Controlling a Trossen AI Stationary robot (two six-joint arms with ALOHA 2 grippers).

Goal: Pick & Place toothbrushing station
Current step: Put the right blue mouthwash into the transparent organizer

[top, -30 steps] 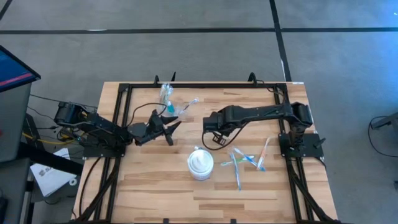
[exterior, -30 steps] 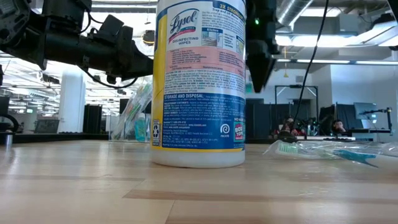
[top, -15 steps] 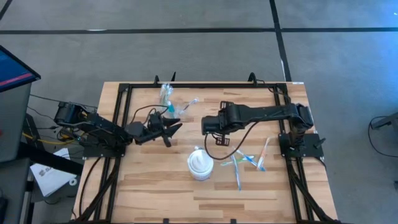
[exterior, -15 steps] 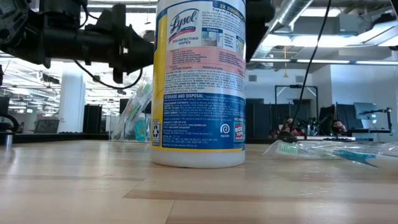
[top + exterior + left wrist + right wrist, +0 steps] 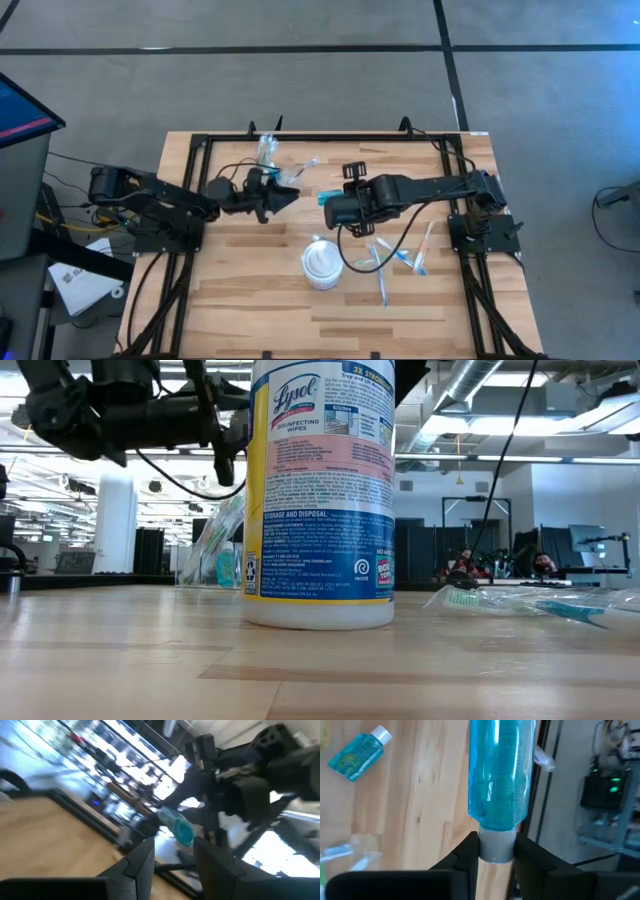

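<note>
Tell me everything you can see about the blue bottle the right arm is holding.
The blue bottle is a small tube of clear plastic filled with bright blue liquid, with a grey cap. The right gripper is shut on that cap, so the body sticks straight out past the fingers, clear of the wooden table. In the high view it is held over the table's middle, pointing toward the left gripper.

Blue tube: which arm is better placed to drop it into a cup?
Likely right: the right gripper grips the blue tube by its cap; the left gripper, nearer the cups, holds nothing.
</note>
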